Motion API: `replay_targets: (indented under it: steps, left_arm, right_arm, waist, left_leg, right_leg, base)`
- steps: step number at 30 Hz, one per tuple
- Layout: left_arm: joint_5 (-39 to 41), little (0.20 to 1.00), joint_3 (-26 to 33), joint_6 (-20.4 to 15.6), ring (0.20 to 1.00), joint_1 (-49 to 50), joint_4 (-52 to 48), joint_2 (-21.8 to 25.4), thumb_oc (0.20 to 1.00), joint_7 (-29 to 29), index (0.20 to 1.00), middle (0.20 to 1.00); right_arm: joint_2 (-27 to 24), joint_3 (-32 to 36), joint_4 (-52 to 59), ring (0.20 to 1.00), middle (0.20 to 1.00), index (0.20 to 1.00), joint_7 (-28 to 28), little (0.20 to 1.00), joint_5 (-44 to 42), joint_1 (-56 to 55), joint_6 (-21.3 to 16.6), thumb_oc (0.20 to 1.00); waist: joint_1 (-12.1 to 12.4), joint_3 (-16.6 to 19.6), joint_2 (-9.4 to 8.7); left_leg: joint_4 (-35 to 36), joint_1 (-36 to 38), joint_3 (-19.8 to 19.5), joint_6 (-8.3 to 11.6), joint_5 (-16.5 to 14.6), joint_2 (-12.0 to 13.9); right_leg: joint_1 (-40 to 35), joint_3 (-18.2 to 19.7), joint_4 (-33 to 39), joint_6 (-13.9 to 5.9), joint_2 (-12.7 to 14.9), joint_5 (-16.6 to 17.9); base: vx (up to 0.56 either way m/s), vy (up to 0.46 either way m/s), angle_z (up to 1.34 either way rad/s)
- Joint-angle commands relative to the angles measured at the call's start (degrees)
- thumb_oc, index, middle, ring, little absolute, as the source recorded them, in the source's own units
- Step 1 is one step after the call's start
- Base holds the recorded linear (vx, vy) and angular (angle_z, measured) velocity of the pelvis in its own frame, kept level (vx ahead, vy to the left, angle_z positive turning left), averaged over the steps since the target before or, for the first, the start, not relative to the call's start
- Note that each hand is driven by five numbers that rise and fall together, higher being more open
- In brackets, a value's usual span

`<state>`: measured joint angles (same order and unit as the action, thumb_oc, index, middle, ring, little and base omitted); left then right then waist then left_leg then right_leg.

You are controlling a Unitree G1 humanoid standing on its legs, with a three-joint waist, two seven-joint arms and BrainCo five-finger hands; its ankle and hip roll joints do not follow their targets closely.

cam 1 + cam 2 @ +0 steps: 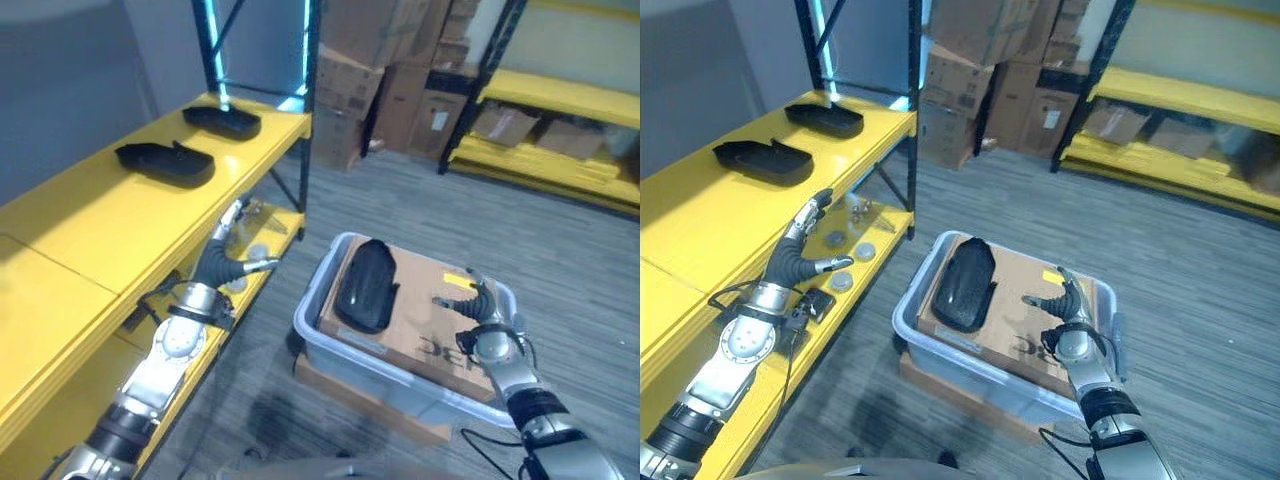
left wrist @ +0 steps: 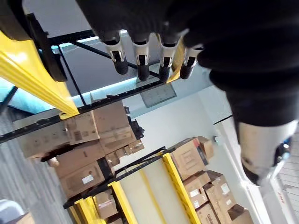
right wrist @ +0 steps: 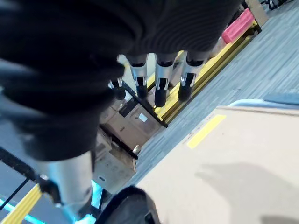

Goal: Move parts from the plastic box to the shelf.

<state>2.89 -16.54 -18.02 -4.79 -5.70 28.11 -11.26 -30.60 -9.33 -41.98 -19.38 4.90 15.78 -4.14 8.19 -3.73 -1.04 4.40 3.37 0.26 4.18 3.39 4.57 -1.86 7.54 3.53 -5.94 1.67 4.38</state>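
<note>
Cardboard (image 1: 430, 310) lay flat across the top of the pale plastic box (image 1: 318, 300), which stood on a cardboard box on the grey floor at about five o'clock from the middle of the head view. The right hand (image 1: 478, 305) hovered over the right part of that cardboard, fingers relaxed and spread with the thumb out, holding nothing. At about nine o'clock from that hand, one black part (image 1: 365, 285) rested on the cardboard's left portion, well apart from the fingers. The left hand (image 1: 226, 255) hung at about nine o'clock from the box, beside the front edge of the yellow shelf (image 1: 90, 225), fingers straight and open with the thumb pointing toward the box, and it carried nothing. Farther off, at about eleven o'clock, two more black parts sat on the shelf's top level: the nearer one (image 1: 165, 162) and the farther one (image 1: 222, 121), near a dark upright post. Stacked cardboard boxes (image 1: 385, 75) stood at twelve o'clock, beyond the floor.
</note>
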Motion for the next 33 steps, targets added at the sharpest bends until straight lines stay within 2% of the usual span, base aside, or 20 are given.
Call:
replay_targets:
  steps: [1,13,17,18,20,26,27,33]
  left_arm:
    - [2.1,1.0,-0.7,-2.9,1.0,-3.9,-2.1,2.2,1.0,-0.3,1.0,1.0]
    - [3.3,1.0,-5.6,-4.2,1.0,-9.4,-1.7,1.7,1.0,-2.1,1.0,1.0]
    - [3.3,1.0,-7.2,-4.4,1.0,-11.0,-1.7,1.4,1.0,-2.8,1.0,1.0]
    - [3.1,1.0,-7.8,-4.3,1.0,-11.2,-1.8,1.5,1.0,-3.0,1.0,1.0]
    - [3.0,1.0,-7.8,-4.2,1.0,-11.2,-2.0,1.8,1.0,-3.1,1.0,1.0]
    - [2.2,1.0,-8.4,-4.3,1.0,-11.1,-2.5,2.5,1.0,-3.0,1.0,1.0]
    - [2.1,1.0,-8.4,-4.4,1.0,-11.2,-2.6,2.5,1.0,-2.8,1.0,1.0]
    - [2.2,1.0,-8.3,-4.8,1.0,-11.2,-3.9,2.7,1.0,-1.4,1.0,1.0]
  right_arm:
    - [-1.5,-1.3,-4.3,1.0,1.0,1.0,-2.7,1.0,1.4,10.2,-2.2,1.0]
    - [-2.8,-5.1,-21.1,1.0,1.0,1.0,-5.1,1.0,-1.6,24.2,-1.2,1.0]
    - [-2.1,-5.9,-28.5,1.0,1.0,1.0,-5.5,1.0,-2.2,27.4,0.2,1.0]
    - [-1.4,-6.0,-31.8,1.0,1.0,1.0,-6.2,1.0,-1.3,28.3,1.7,1.0]
    - [-0.9,-5.9,-32.8,1.0,1.0,1.0,-6.4,1.0,-1.2,28.8,2.1,1.0]
    - [1.1,-5.5,-37.9,1.0,1.0,1.0,-2.8,1.0,-3.3,29.2,3.7,1.0]
    - [1.2,-5.3,-38.4,0.2,0.2,0.2,-2.2,0.2,-3.7,29.1,3.9,0.2]
    - [1.1,-3.2,-39.8,0.2,0.2,0.2,0.4,0.2,-6.9,26.5,4.3,0.2]
  waist:
    - [1.5,-2.4,-1.54]
    - [3.9,-5.4,1.11]
    - [4.6,-6.1,1.83]
    - [4.8,-6.4,2.27]
    - [4.9,-6.5,2.45]
    - [5.9,-6.8,3.42]
    - [6.1,-6.8,3.57]
    - [6.7,-6.6,4.48]
  left_leg:
    - [-7.9,0.4,0.3,-1.52,-13.8,-0.7]
    - [-7.2,-7.5,-2.8,-0.93,-10.9,-1.5]
    - [-6.9,-8.9,-3.7,-0.79,-10.2,-1.7]
    - [-6.7,-9.2,-4.0,-0.8,-10.0,-1.8]
    - [-6.7,-9.3,-4.1,-0.81,-9.9,-1.8]
    - [-6.5,-10.1,-5.0,-0.77,-9.7,-2.1]
    - [-6.5,-10.2,-5.2,-0.78,-9.7,-2.1]
    - [-6.6,-11.2,-6.2,-0.89,-9.5,-2.6]
  right_leg:
    - [4.7,1.4,-9.9,-4.37,1.0,-11.4]
    - [10.7,-0.8,-8.7,-4.69,1.7,-9.6]
    - [11.8,-1.6,-8.6,-4.7,1.9,-9.3]
    - [12.0,-1.7,-8.6,-4.76,1.9,-9.3]
    - [12.2,-1.9,-8.6,-4.8,1.9,-9.3]
    - [12.7,-2.8,-8.5,-4.78,2.2,-9.4]
    - [12.8,-2.9,-8.5,-4.78,2.3,-9.3]
    - [13.0,-3.8,-8.4,-4.78,2.8,-9.4]
  base:
    - [-0.03,-0.006,0.32]
    - [-0.05,-0.005,0.22]
    - [-0.02,0.003,0.15]
    - [-0.01,0.009,0.11]
    - [0.0,0.005,0.06]
    - [0.0,-0.001,0.01]
    - [-0.02,-0.011,0.11]
    - [-0.01,-0.002,0.11]
